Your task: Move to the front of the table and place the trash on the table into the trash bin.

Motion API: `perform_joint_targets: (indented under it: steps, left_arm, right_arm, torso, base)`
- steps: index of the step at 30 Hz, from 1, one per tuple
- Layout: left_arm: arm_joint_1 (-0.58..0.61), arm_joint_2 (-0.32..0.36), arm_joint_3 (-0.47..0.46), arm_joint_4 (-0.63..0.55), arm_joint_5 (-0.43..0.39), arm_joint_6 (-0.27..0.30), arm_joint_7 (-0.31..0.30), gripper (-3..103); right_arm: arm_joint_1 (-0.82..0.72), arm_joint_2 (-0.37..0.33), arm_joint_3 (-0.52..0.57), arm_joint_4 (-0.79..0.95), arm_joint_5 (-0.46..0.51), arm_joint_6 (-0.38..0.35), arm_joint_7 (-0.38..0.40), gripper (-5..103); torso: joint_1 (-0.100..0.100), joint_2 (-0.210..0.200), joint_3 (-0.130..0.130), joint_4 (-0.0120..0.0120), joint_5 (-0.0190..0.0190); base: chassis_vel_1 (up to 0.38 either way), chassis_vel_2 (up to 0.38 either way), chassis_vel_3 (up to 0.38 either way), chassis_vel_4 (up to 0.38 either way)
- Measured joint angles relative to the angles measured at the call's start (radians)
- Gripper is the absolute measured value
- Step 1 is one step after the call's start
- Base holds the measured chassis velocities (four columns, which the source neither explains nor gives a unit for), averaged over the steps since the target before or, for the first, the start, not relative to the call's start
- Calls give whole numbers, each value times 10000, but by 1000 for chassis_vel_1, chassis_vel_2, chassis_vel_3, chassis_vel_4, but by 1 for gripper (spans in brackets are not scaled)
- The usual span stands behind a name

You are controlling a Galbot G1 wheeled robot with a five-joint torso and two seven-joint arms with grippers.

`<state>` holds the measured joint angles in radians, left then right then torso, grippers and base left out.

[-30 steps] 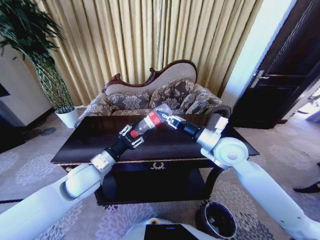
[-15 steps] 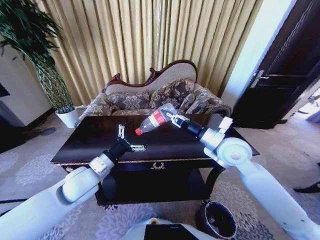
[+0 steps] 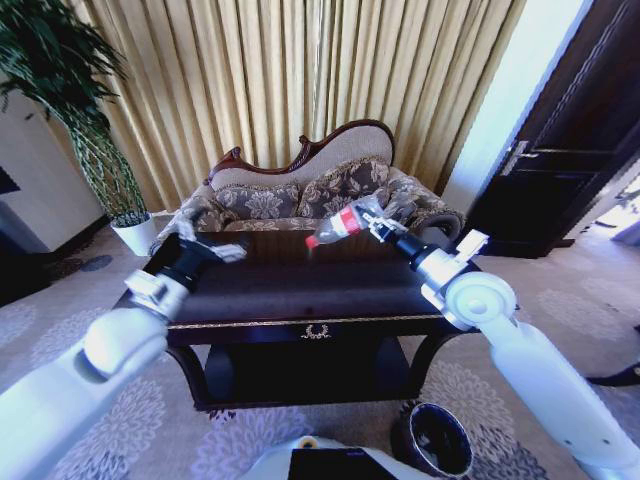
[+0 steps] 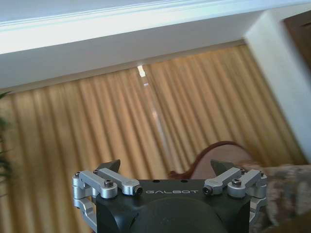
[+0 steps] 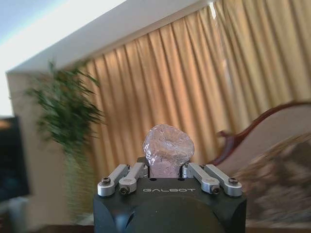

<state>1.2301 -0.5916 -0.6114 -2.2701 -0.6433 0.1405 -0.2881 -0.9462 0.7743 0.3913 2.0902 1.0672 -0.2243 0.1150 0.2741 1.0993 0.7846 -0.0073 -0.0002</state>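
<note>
Two grippers above the table (image 3: 290, 290) — right gripper (image 3: 372, 224) clamping the bottle (image 3: 340, 224), left gripper (image 3: 205, 243) spread wide, holding nothing.

White arms, black silver-linked gripper (image 4: 165, 171) marked GALBOT.

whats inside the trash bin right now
The trash bin shows a dark interior with nothing clearly lying in it; its bottom is partly cut off by the picture's edge. The bottle is held above the table by the right gripper.

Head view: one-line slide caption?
Right gripper holds the bottle above the table; left gripper open at its left end.
</note>
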Motion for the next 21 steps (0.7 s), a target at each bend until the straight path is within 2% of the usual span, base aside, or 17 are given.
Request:
perform_joint_targets:
  steps: [1, 2, 4, 6, 10, 12, 14, 17, 21]
  left_arm:
    - [0, 0, 0, 0, 0, 0, 0, 100]
    - [55, -187, -346, 86, -244, 262, -265, 100]
    - [250, -391, -862, 242, -515, 548, -416, 100]
    - [368, -468, -1093, 353, -598, 602, -446, 100]
    - [1415, -1061, -2763, 1013, -1101, 760, -492, 100]
    - [1597, -1155, -3022, 1082, -1189, 785, -481, 100]
    - [2090, -1408, -3662, 1222, -1362, 804, -324, 100]
    - [2348, -1564, -3927, 1234, -1409, 804, -217, 100]
    - [2853, -1999, -4237, 1010, -1570, 743, 242, 100]
  right_arm:
    - [0, 0, 0, 0, 0, 0, 0, 26]
    - [-113, 15, 54, -135, -639, 1, 226, 26]
    - [-260, -4, 134, -229, -1133, 5, 421, 26]
    - [-358, -16, 207, -267, -1368, 36, 456, 26]
    - [-1134, 102, 893, -370, -2132, 120, 497, 26]
    - [-1266, 124, 992, -393, -2289, 129, 493, 26]
    - [-1632, 217, 1294, -446, -2676, 154, 483, 26]
    - [-1795, 282, 1441, -449, -2769, 159, 482, 26]
    - [-2058, 383, 1661, -493, -3186, 283, 482, 26]
  torso:
    - [0, 0, 0, 0, 0]
    - [0, 0, 0, -1, 0]
    - [0, -1, 0, -3, 0]
    - [0, 0, 0, -2, 1]
    - [0, 0, 0, 0, -3]
    - [0, 0, -1, 0, -1]
    - [0, 0, -1, -1, 0]
    - [-1, 0, -1, -1, 1]
    - [-1, 0, -1, 0, 0]
  base:
    - [0, 0, 0, 0]
    - [0, 0, 0, 0]
    - [0, 0, 0, 0]
    - [0, 0, 0, 0]
    - [0, 0, 0, 0]
    - [0, 0, 0, 0]
    - [0, 0, 0, 0]
    - [0, 0, 0, 0]
    - [0, 0, 0, 0]
